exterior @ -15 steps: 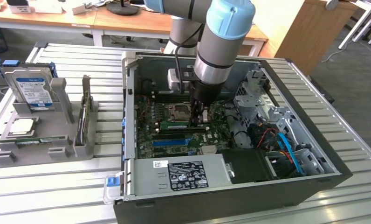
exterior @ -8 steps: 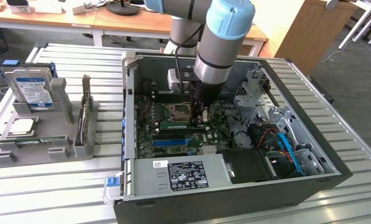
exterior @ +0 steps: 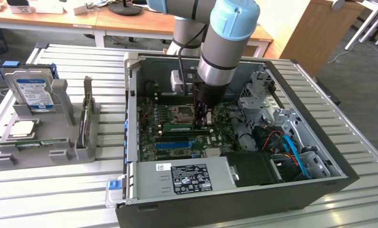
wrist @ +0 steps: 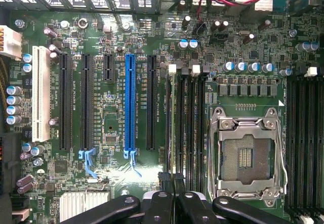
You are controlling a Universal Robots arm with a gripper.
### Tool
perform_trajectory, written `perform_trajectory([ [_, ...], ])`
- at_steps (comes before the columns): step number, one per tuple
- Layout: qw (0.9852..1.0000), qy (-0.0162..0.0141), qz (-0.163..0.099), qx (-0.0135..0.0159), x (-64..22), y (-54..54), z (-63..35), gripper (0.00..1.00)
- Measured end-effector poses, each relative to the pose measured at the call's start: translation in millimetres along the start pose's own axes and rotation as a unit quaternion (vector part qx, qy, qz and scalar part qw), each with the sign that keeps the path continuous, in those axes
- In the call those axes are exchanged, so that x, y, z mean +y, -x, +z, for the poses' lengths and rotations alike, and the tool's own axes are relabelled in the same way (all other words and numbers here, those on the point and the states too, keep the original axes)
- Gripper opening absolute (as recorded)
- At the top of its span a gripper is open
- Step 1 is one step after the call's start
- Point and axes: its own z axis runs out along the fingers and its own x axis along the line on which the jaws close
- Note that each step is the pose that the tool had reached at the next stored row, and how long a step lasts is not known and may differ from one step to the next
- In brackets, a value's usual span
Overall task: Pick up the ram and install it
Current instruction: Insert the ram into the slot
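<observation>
Pinching the ram [exterior: 176,127] by its top edge, the gripper [exterior: 205,122] hangs low inside the open computer case [exterior: 130,118], right over the green motherboard [exterior: 152,142]. Its two black fingers [wrist: 163,186] sit very close together with just the thin stick between them, so I judge that the gripper holds the ram.

The ram is straight under the gripper and touches it. From the wrist view we look down on the ram [wrist: 174,123] edge-on. It shows as a pale, narrow line that runs away from the gripper [wrist: 172,179] along the black memory slots [wrist: 190,128]. Its long side lies the same way as those slots. It stands up on its edge, not flat.

In the exterior view most of the stick reaches out from the gripper toward the exterior view's left. Its bottom edge looks to be at the slot or in it. I cannot tell if it is pushed all the way down. A small white clip [wrist: 172,68] sits at the slot's end far from the gripper.

The ram looks long, thin and green, with darker bits along its side.

The empty processor socket [wrist: 245,155] lies near the gripper on one side of the slots, and a blue card slot [wrist: 130,102] lies on the other side. The hard drive [exterior: 32,90] in its gray holder [exterior: 81,152] stands well apart from the gripper, outside the case on the worktop [exterior: 56,190].
</observation>
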Motion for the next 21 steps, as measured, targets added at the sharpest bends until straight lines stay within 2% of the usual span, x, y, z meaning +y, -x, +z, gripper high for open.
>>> perform_trajectory([
  [21, 1.0, 0.0006, -0.003, 0.0, -0.1, 0.4, 1.1, 0.12],
])
